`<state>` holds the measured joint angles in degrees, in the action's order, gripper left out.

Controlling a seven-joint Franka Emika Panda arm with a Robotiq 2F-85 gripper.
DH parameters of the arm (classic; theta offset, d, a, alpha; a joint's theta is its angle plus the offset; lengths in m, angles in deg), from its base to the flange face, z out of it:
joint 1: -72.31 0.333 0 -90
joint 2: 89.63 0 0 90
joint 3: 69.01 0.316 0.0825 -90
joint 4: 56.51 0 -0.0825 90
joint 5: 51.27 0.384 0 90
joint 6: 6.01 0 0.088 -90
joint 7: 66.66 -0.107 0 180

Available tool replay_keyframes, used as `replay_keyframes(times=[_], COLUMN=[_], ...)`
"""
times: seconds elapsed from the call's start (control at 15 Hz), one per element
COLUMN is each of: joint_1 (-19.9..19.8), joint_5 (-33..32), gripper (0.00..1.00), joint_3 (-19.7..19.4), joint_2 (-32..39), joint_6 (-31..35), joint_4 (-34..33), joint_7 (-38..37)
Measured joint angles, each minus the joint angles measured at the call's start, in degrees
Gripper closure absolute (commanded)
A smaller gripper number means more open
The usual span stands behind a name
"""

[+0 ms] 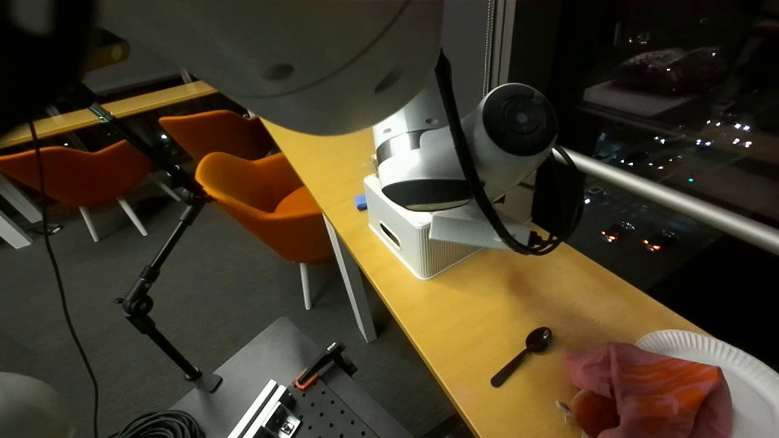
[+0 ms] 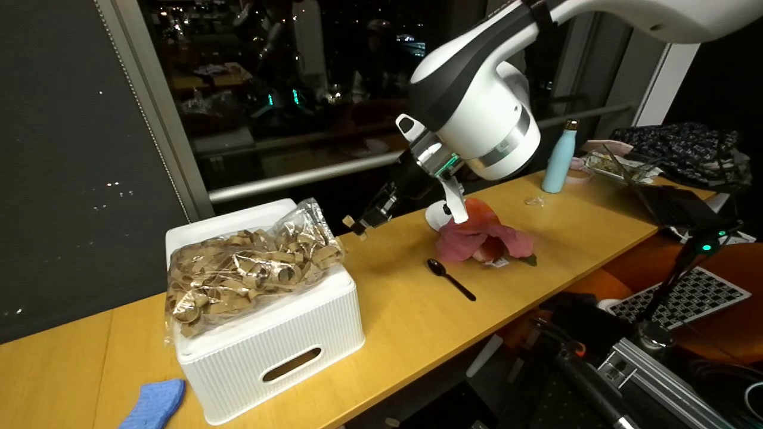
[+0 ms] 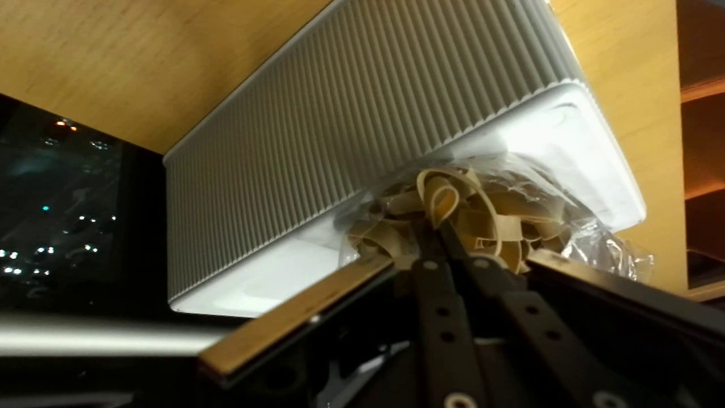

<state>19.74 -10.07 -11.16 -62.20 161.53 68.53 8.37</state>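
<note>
Gripper: The black two-finger gripper point(image 3: 435, 229) has its jaws drawn together with almost no gap, pinching a thin strip at the tips.
Strip: The tan, looped, cardboard-like strip point(image 3: 444, 203) projects beyond the fingertips; its teardrop-shaped loop is visible in the wrist view.
Bag: A clear plastic bag point(image 2: 256, 271), filled with similar tan curled pieces, lies near the gripper. Contact between strip and bag cannot be confirmed.
Box: The white, rectangular, ribbed plastic box point(image 2: 232, 381) carries the bag on its top. An oval handle slot is cut in one wall.
Table: The long yellow wooden table point(image 1: 487, 316) supports the box.
Blue item: A blue, fabric-like item point(image 2: 154, 400) lies on the table beside the box.
Spoon: A black spoon point(image 1: 522, 357) lies flat on the table, between the box and a cloth.
Cloth: The crumpled pink-and-orange cloth point(image 1: 651, 383) partly covers a round orange-red object point(image 1: 593, 413) and overlaps a white paper plate with a fluted rim point(image 1: 748, 365) in an exterior view.
Bottle: A light-blue bottle with a gold-coloured cap point(image 2: 560, 158) stands upright farther along the table, near an open dark laptop point(image 2: 673, 202).
Arm: The white-and-black robot arm point(image 2: 506, 125) extends above the table; in an exterior view its wrist hides the fingertips.
</note>
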Motion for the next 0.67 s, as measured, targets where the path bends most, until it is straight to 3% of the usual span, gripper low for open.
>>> replay_keyframes(times=[0.4,0.67], joint_1=[0.1,0.6], joint_5=[0.0,-0.2], gripper=[0.99,0.99], joint_3=[3.5,3.7], joint_2=[0.9,1.3], joint_6=[0.0,0.0], joint_4=[0.0,-0.2], joint_7=[4.6,6.3])
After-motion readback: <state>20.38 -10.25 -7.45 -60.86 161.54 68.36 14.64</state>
